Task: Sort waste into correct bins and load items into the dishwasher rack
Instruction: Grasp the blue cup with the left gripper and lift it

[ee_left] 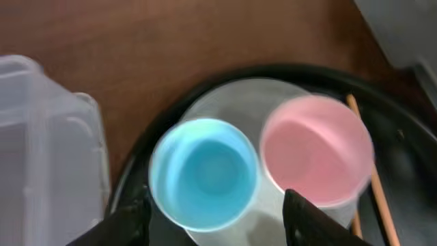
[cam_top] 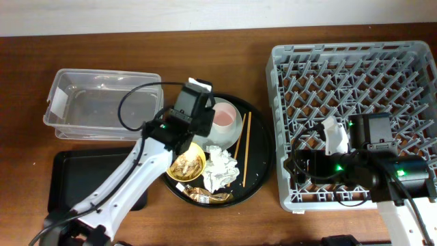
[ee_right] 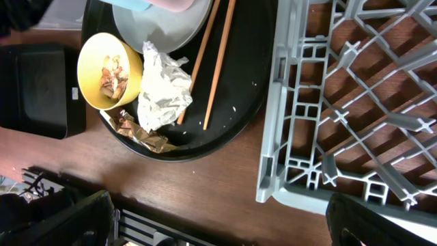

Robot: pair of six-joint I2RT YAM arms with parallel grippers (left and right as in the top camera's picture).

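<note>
left fingers (ee_left: pixel 304 219): half-wide either side of blue cup (ee_left: pixel 203 174), not squeezing | right fingers (ee_right: pixel 61 222): wide, empty, over rack (ee_right: pixel 276 123) | blue cup: on plate (ee_left: pixel 252 92), right beside pink cup (ee_left: pixel 316 158) | risk: finger may bump pink cup over; slippy blue cup may pop out

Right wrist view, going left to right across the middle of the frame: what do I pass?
flat black tray → yellow bowl → crumpled napkin → wooden chopsticks → grey dishwasher rack
</note>
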